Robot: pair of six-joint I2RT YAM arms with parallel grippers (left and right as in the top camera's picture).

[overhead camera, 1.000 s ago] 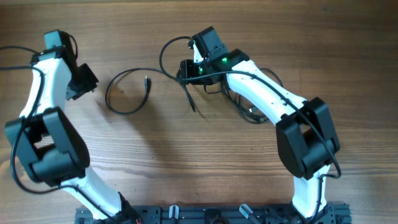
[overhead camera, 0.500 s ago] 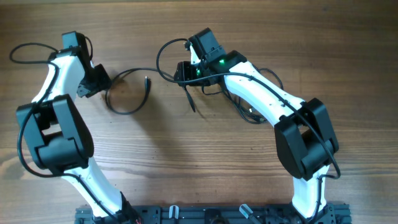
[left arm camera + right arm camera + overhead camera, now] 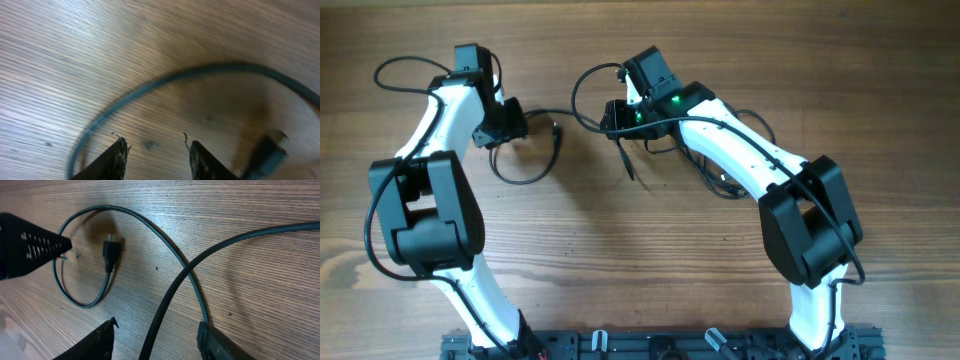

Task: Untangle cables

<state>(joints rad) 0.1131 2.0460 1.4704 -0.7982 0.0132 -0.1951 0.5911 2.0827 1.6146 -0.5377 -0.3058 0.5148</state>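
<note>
**A:** Cables [image 3: 582, 100]: where are they?

**B:** All on the wood worktop [image 3: 620, 260]. One forms an open loop [image 3: 520, 180] left of centre. Its plug [image 3: 555, 130] lies flat at the loop's upper right, tip pointing up the frame. From the top of the loop the cable runs right toward the right gripper [image 3: 617, 115].

**A:** And the others?

**B:** A bundle [image 3: 715, 180] lies under the right arm, too tangled to count. One strand [image 3: 626, 160] trails down from the right gripper and ends on bare wood.

**A:** Left gripper?

**B:** The left gripper [image 3: 505, 125] is over the loop's upper left edge. The wrist view is blurred, but its fingers [image 3: 117, 160] stand apart with nothing between them. The cable arcs past just beyond the tips, and the plug shows at lower right.

**A:** Right gripper?

**B:** Its fingers [image 3: 95, 345] are spread wide. One cable runs up between them and, as far as I can see, touches neither. Further out it crosses a thinner cable, the one that curves round to the loop and plug. The tip of the left gripper shows at that view's left edge, just beside the loop.
</note>
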